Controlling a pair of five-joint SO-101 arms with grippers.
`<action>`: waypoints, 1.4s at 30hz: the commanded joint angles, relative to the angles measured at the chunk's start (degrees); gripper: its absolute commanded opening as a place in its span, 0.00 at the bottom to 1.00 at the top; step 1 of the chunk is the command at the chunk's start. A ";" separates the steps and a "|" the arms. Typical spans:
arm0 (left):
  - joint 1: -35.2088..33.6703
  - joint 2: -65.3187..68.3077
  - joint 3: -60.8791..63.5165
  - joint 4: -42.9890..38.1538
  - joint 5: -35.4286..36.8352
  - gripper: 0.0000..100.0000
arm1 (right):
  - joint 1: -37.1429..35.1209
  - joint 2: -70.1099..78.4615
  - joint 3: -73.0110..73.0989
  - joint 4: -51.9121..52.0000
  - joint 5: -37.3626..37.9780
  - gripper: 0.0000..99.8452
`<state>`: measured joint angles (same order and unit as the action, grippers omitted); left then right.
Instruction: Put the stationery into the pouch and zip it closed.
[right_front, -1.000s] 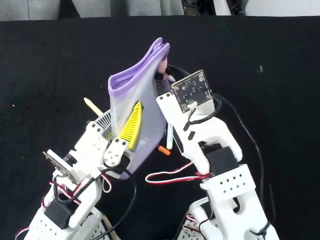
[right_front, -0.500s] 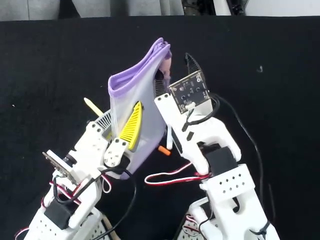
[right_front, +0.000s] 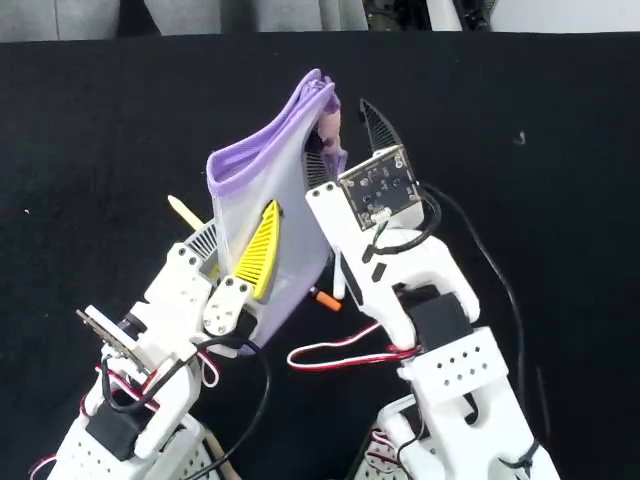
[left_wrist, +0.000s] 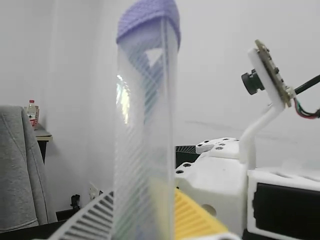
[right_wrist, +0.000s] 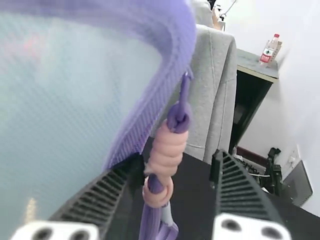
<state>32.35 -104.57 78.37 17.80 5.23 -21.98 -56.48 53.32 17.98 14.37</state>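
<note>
Standing upright yet soft-sided, pouch (right_front: 262, 185) is clamped low by left gripper (right_front: 245, 250); right gripper (right_wrist: 176, 162) gapes astride zipper pull (right_wrist: 168, 150), likely best pinch-point.

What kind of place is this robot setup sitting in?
Probably an office or lab workroom: a black-covered table, a grey fabric chair back, and a dark desk with a drink bottle on it, against a plain white wall.
</note>
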 joint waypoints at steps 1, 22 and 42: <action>1.27 0.26 -2.33 0.44 0.44 0.03 | -3.69 2.15 -3.56 -2.64 0.53 0.23; 1.19 0.26 -2.68 2.73 0.44 0.03 | -1.32 1.27 -4.44 -0.35 0.53 0.01; 0.57 0.35 -20.00 28.84 -4.66 0.18 | 6.33 1.19 -30.37 24.35 10.46 0.01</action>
<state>32.44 -104.48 63.87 43.56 4.35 -16.26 -53.49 31.16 36.00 20.44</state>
